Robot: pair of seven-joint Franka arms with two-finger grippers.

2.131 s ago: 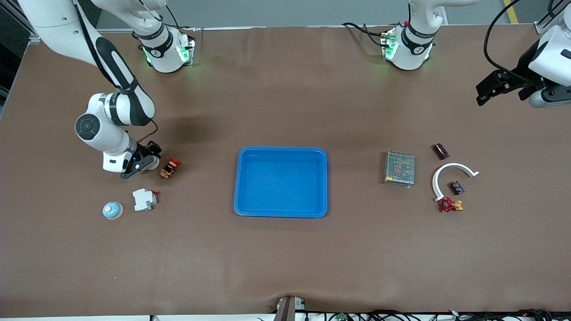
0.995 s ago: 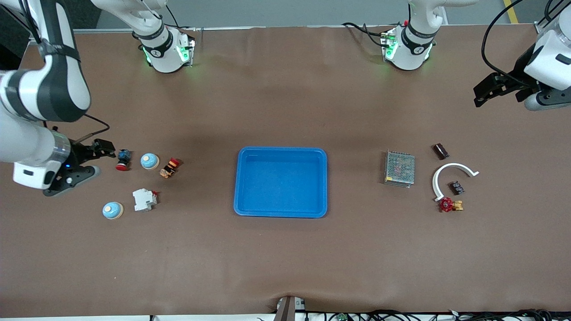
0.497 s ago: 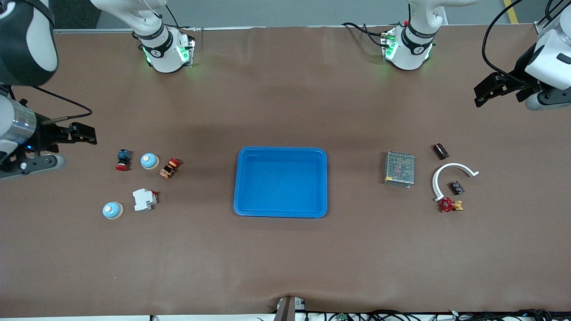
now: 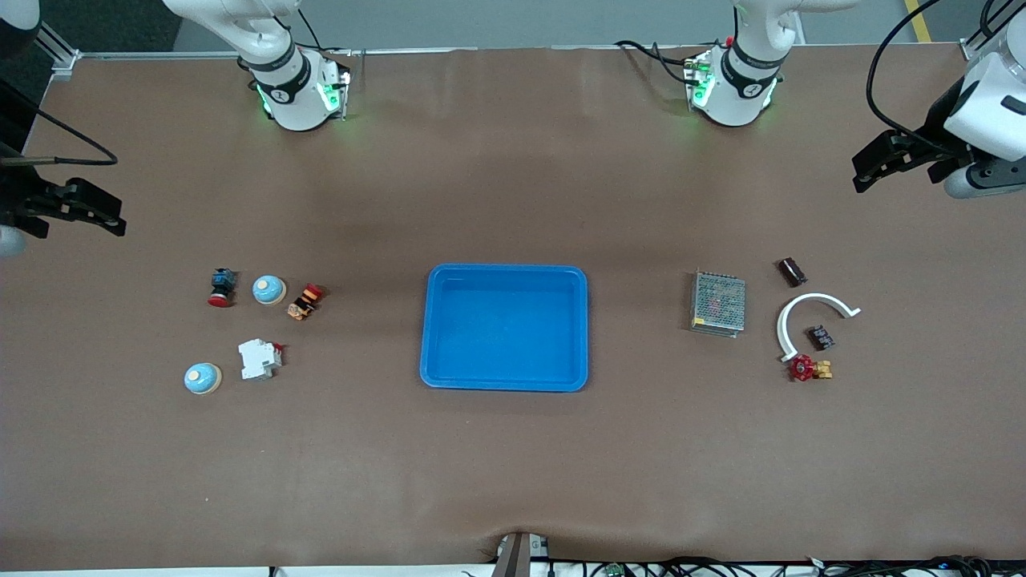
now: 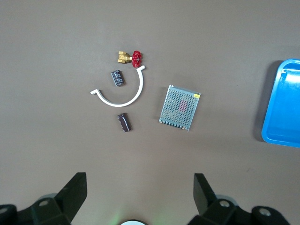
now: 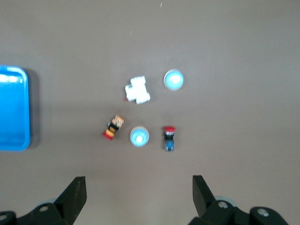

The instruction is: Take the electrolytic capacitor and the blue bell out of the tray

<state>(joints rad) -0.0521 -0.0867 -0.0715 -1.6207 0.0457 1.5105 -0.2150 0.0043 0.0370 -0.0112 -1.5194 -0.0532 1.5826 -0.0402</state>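
A dark brown cylindrical capacitor [image 4: 792, 272] [image 5: 124, 123] lies toward the left arm's end of the table, beside a white arc. Two light blue dome bells rest toward the right arm's end. One bell [image 4: 268, 289] [image 6: 139, 136] sits between a push button and a red-and-yellow part. The other bell [image 4: 202, 378] [image 6: 173, 79] is nearer the front camera. My left gripper [image 4: 859, 171] [image 5: 139, 178] hangs open and empty, high over the left arm's end. My right gripper [image 4: 112, 215] [image 6: 138, 180] hangs open and empty, high over the right arm's end.
A blue tray [image 4: 505, 272] sits mid-table. Near the capacitor lie a metal mesh box [image 4: 718, 303], a white arc [image 4: 809, 300], a small black part [image 4: 820, 336] and a red-handled brass valve [image 4: 808, 369]. By the bells lie a white breaker [image 4: 258, 358], a red-capped button [image 4: 220, 287] and a red-and-yellow part [image 4: 304, 301].
My right arm has risen and pulled back from the bells toward its end of the table, uncovering one bell and the push button. The left arm has barely moved.
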